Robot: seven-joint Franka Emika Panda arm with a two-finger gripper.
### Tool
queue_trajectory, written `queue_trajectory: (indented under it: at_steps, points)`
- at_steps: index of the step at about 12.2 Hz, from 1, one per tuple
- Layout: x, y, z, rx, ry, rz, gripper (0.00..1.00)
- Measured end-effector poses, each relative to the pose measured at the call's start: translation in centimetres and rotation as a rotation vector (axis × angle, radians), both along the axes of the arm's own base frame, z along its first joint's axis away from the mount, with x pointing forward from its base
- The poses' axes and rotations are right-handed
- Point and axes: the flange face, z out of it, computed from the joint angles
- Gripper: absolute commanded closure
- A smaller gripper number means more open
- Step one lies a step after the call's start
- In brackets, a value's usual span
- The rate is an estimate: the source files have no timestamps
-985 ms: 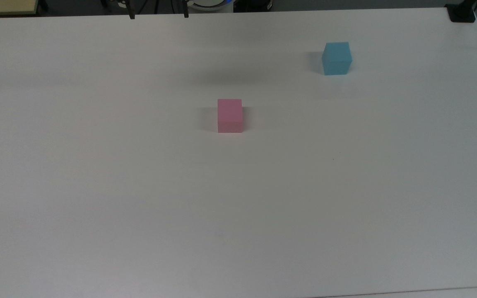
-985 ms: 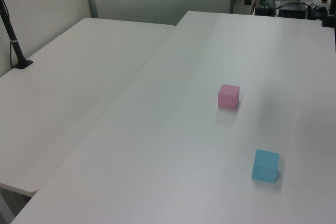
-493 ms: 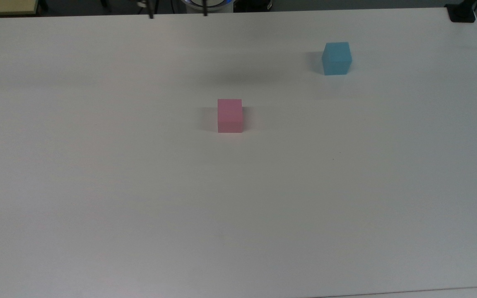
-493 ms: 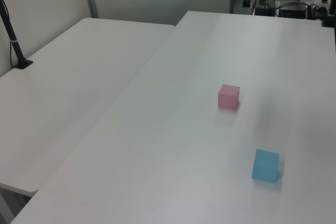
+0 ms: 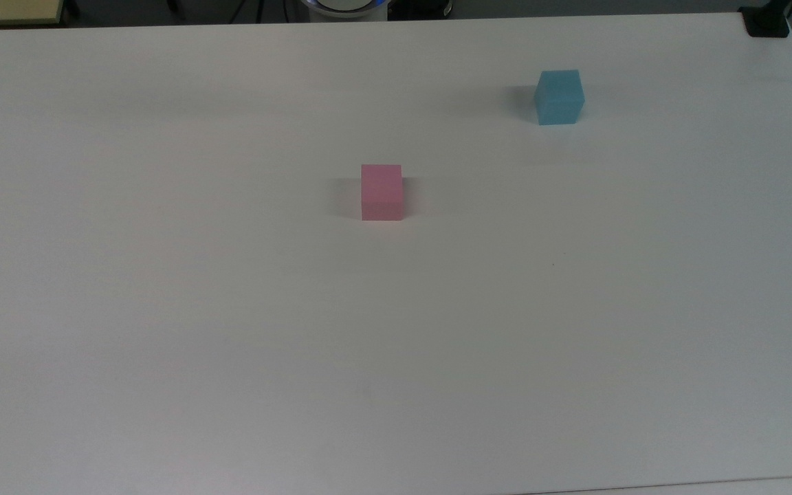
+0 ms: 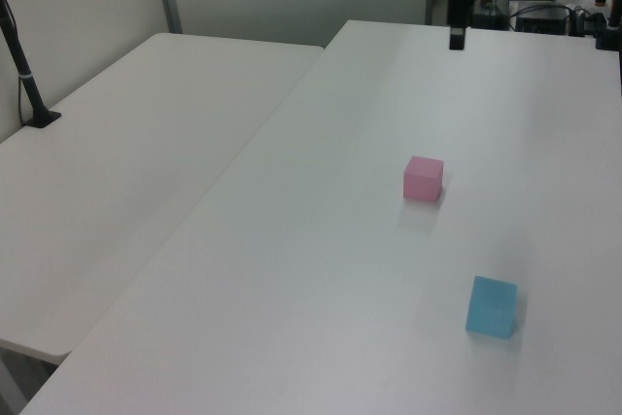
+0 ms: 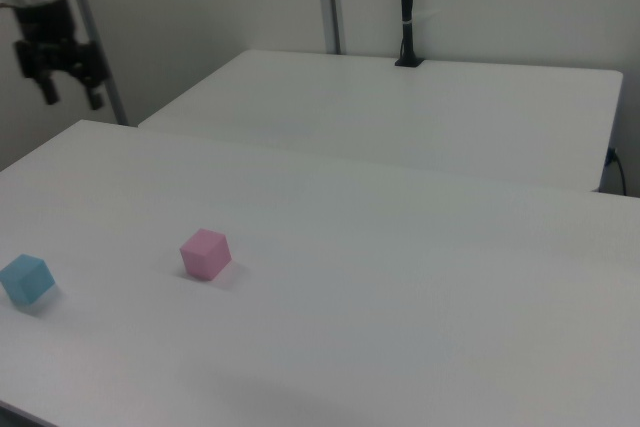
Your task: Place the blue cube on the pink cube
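the white table [image 5: 396,344] is laid out with nothing stacked on it. a second white table [image 7: 420,107] is seen butted against it in the right view, with a black post [image 7: 408,7] standing at its far edge.

the gripper [image 7: 70,95] is held high above the table near the right view's upper left corner, well apart from both cubes. its two fingers are seen spread with a plain gap between them, and nothing is carried. in the left view the gripper [image 6: 456,38] is seen at the far end of the table.

the pink cube [image 5: 381,192] is set flat on the table near the middle of the top view. its top face is bare.

the blue cube [image 5: 559,97] is set on the table toward the top view's upper right, well apart from the pink cube, and is turned slightly against the table edges. in the left view the blue cube [image 6: 490,307] is nearer the camera than the pink cube [image 6: 423,179].

judged from this layout, no part of the task is done. the approach to the blue cube, the grasp, the lift, the carry over the pink cube and the release are all left to be performed.
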Motion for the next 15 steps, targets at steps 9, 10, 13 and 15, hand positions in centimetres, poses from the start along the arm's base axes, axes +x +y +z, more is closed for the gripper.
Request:
queue_trajectory:
  at_steps: [9, 10, 13, 15]
  points:
    - [-13.9, 14.1, -3.4, 0.016, 0.013, 0.036, 0.00]
    - [-14.1, 14.9, -4.5, 0.025, 0.003, 0.037, 0.00]
    - [-13.6, 16.8, -12.0, 0.040, -0.017, 0.008, 0.00]
    - [-12.8, 17.7, -17.4, 0.012, 0.003, -0.020, 0.00]
